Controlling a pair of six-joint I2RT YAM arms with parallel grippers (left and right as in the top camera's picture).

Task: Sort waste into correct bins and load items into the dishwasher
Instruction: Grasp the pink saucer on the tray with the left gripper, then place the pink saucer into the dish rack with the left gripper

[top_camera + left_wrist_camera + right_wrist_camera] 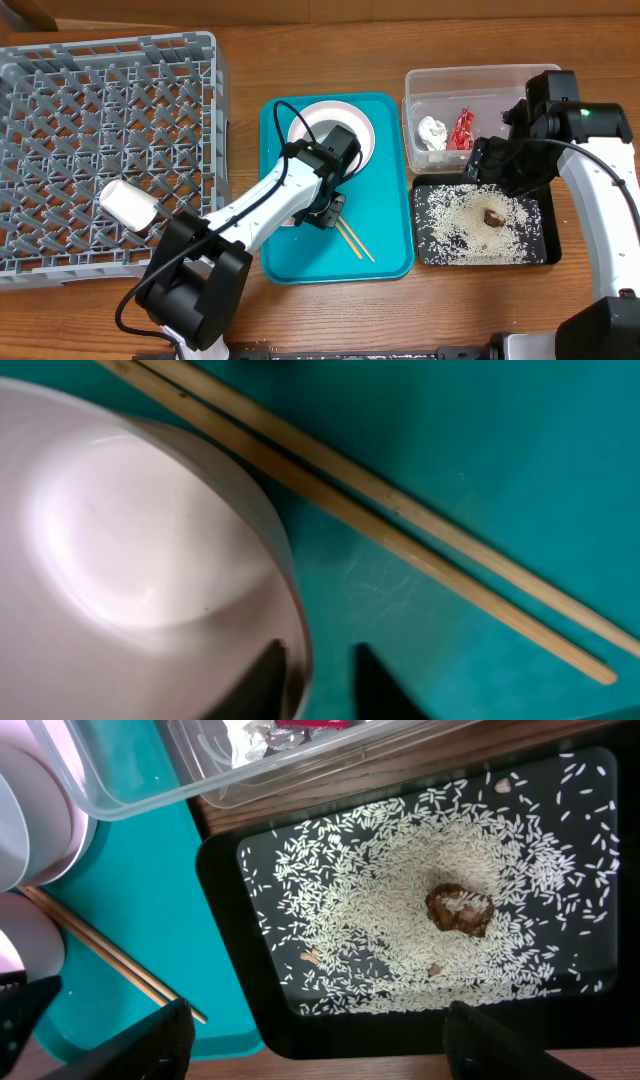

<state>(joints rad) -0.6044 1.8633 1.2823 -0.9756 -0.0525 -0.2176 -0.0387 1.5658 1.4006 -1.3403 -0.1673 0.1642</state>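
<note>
My left gripper (320,680) is closing over the teal tray, its fingers straddling the rim of the pale pink cup (150,550), one inside and one outside. The two chopsticks (380,510) lie beside it on the tray (355,242). The white plate (360,128) sits at the tray's far end, partly under my left arm. A small white cup (128,203) lies in the grey rack (60,120). My right gripper (330,1050) is open and empty above the black tray (230,920) of rice (370,890) and a brown lump (460,908). The clear tub (480,80) holds the tissue (432,132) and red wrapper (462,128). The bowl is partly hidden.
The teal serving tray (385,200) lies between the rack and the two bins. The black tray (540,240) sits right in front of the clear tub. My left arm (250,215) crosses the tray's left side.
</note>
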